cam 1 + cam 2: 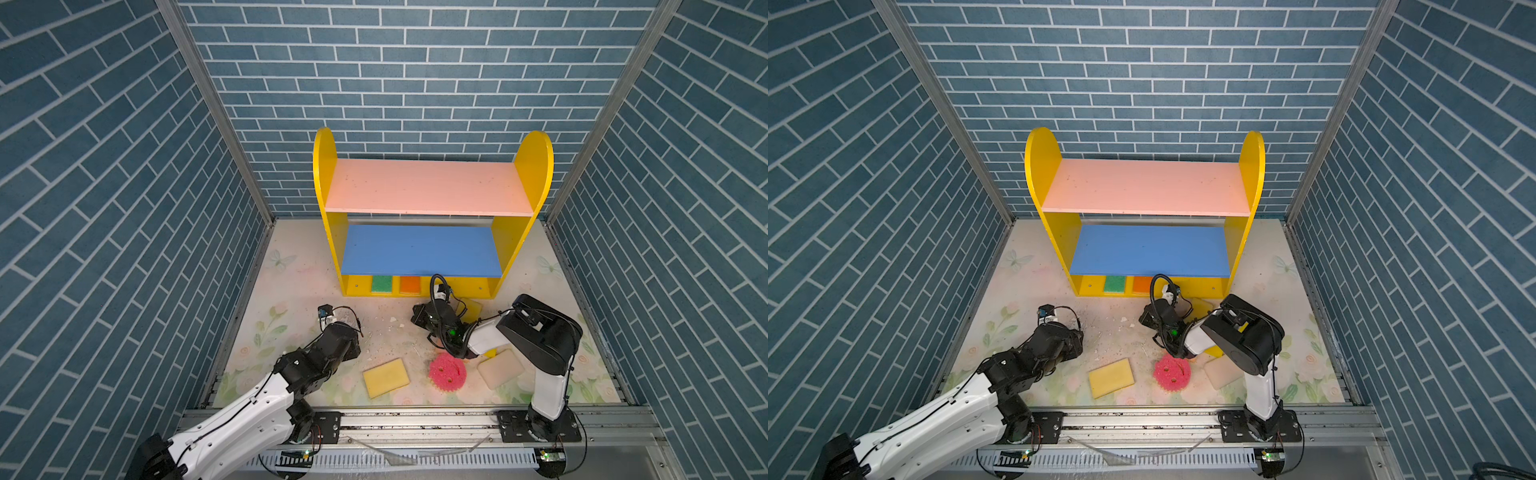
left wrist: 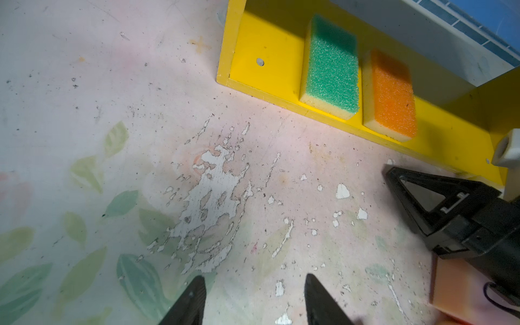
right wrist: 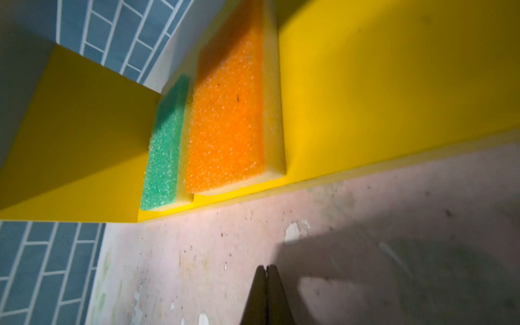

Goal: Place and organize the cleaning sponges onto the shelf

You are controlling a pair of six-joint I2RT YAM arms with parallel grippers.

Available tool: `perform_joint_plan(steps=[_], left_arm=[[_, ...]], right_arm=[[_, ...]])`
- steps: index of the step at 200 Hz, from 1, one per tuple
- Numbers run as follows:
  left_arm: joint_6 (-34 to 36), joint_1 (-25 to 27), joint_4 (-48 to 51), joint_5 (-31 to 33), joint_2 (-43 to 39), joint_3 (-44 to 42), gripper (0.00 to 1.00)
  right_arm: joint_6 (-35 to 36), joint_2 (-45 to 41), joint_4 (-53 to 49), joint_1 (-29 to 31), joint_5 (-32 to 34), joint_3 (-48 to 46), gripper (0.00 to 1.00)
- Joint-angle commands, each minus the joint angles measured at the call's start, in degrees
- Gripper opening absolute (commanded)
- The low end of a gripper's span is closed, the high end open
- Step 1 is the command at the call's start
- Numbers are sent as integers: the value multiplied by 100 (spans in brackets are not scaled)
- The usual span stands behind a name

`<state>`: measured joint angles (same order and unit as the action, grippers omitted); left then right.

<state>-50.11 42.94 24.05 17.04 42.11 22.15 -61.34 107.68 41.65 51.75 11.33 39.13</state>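
In both top views the scene is seen from high above its front edge, looking down and toward the back wall (image 1: 415, 83), far enough off that the shelf (image 1: 428, 187) is taken in whole at mid-frame. The two views are nearly alike, the scene being shifted slightly sideways between them. The left wrist view is taken low over the worn table (image 2: 140, 112), facing the shelf's base, where the green sponge (image 2: 332, 64) and the orange sponge (image 2: 392, 92) are seen close. The same two sponges are shared with the right wrist view, taken nearer still and tilted; its dim part is probably shadow.
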Motion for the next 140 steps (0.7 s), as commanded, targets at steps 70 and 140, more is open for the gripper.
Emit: perform_joint_plan(steps=[70, 140], left_arm=[[330, -16, -74, -52, -70, 23, 58], [1265, -22, -23, -936, 444, 347, 70]], right_arm=[[1900, -1811, -4340, 288, 567, 1397, 0], [1814, -2678, -5483, 354, -140, 865, 21]])
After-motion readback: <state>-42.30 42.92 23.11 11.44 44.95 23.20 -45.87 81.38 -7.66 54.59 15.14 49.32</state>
